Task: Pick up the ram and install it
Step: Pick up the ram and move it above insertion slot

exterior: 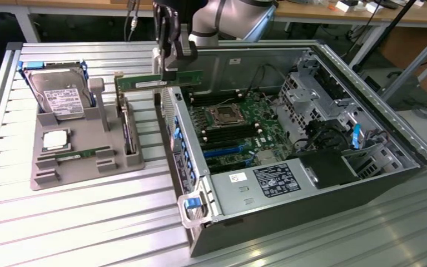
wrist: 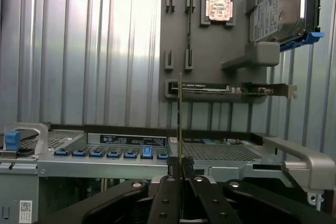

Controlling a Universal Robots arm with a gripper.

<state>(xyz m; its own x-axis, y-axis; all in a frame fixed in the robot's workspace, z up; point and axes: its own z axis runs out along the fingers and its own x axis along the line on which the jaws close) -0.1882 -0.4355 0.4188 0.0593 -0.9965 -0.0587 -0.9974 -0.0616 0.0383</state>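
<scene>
The ram (exterior: 148,83) is a long thin green stick that hangs level in the air, above the near wall of the open computer case (exterior: 221,217). My gripper (exterior: 172,75) is shut on it from above, near its middle. In the wrist view the ram (wrist: 180,114) shows edge-on, rising from between my black fingers (wrist: 169,182), with the gripper (wrist: 180,167) closed around it. The motherboard (exterior: 232,125) with its dark memory slots lies inside the case, below and to the exterior view's right of the ram.
A grey holder (exterior: 87,167) on the slatted table carries a hard drive (exterior: 61,94), a square silver processor chip (exterior: 55,140), another green stick (exterior: 84,153) and a larger card with a metal bracket (wrist: 231,88). Drive cages and cables (exterior: 324,133) crowd the case's far side.
</scene>
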